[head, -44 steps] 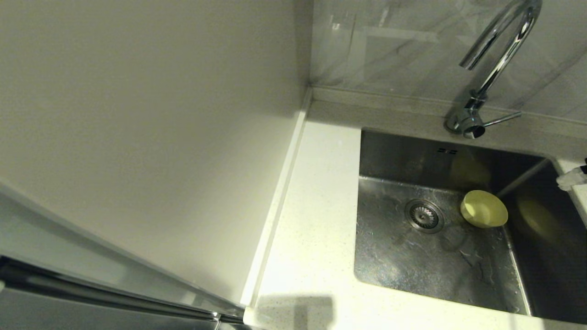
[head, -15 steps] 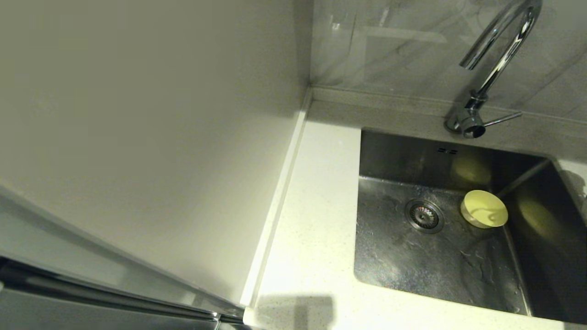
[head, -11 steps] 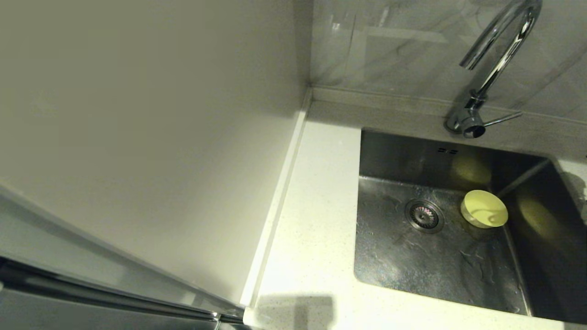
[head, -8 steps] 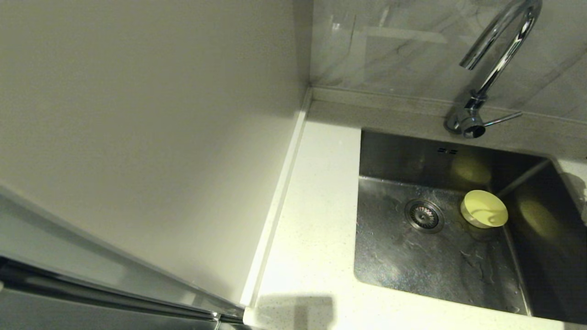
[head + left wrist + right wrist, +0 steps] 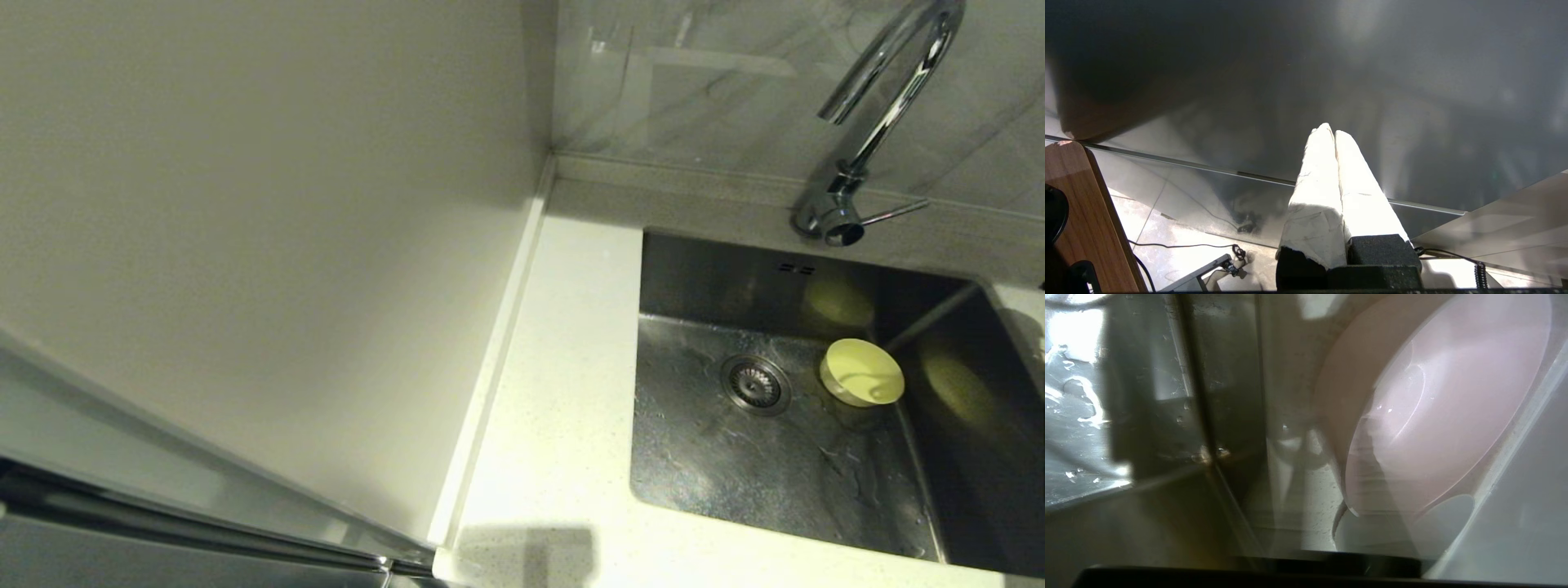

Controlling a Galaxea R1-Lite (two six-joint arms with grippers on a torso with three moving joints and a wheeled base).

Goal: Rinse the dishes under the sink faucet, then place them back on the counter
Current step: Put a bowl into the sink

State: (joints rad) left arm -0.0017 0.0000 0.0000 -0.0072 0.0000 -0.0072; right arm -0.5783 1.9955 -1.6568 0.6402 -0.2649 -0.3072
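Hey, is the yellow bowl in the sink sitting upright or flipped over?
Upright. In the head view the yellow bowl shows its open hollow facing up, resting on the sink floor just right of the drain strainer.

A yellow bowl (image 5: 861, 372) sits at the right of the head view in the brushed grey steel sink (image 5: 735, 457), beside the dark metal drain strainer (image 5: 755, 384). The faucet (image 5: 878, 122) is shiny chrome. The counter (image 5: 563, 392) is white, finely speckled. A pale pink bowl (image 5: 1453, 400) fills the right wrist view's upper right.
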